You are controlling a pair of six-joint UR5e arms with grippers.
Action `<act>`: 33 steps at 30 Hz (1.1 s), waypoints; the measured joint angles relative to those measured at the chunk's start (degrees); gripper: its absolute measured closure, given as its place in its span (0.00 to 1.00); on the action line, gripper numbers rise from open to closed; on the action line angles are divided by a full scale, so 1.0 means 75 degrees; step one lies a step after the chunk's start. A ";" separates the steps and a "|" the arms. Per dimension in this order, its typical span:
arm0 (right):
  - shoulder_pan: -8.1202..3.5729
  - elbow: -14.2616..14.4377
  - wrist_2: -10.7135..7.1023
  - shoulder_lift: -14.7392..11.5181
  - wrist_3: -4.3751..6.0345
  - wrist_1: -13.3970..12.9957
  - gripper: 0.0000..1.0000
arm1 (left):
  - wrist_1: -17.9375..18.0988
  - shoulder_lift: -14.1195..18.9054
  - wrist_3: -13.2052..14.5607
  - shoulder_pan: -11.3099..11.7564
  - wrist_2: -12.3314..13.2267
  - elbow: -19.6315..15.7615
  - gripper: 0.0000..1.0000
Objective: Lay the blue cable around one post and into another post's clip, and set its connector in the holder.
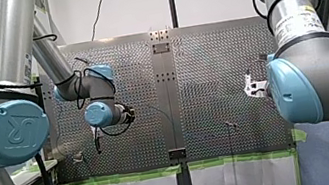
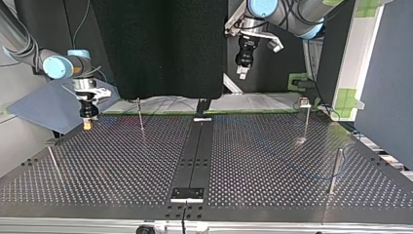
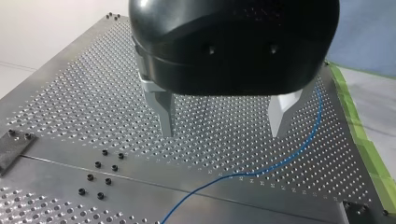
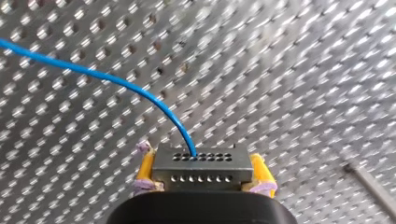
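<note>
My right gripper (image 4: 199,163) is shut, its yellow pads (image 4: 145,168) clamping a grey metal multi-hole connector (image 4: 199,169). The blue cable (image 4: 116,81) leaves the connector's top and curves away over the perforated plate. In the top view this gripper (image 2: 87,123) hangs just above the table's far left part. My left gripper (image 3: 223,125) is open, its metal fingers (image 3: 163,114) wide apart with nothing between them. The blue cable (image 3: 261,170) lies on the plate below it. In the top view it (image 2: 242,72) hangs high above the table's far edge.
Thin posts stand on the table (image 2: 253,161) in the top view: one (image 2: 140,117) near my right gripper, one with a clip on top (image 2: 305,117) at the far right, one (image 2: 335,170) at the right, one (image 2: 53,163) at the left. A black block (image 2: 186,194) sits on the centre strip.
</note>
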 joint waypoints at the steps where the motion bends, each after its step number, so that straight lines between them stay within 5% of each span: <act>1: 0.0022 0.0000 0.0008 -0.0060 0.0002 0.0030 1.00 | 0.0000 0.0002 0.0000 -0.0001 -0.0003 0.0000 0.00; 14: 0.0223 0.0003 0.0201 -0.0859 -0.0010 0.0550 1.00 | -0.0002 0.0006 0.0000 0.0002 0.0007 0.0000 0.00; 24: 0.0293 0.0006 0.0372 -0.1133 -0.0012 0.0777 1.00 | -0.0002 0.0002 0.0000 0.0033 0.0012 0.0000 0.00; 33: 0.0331 0.0005 0.0514 -0.1488 0.0151 0.1177 1.00 | -0.0002 0.0000 0.0000 0.0049 0.0010 0.0000 0.00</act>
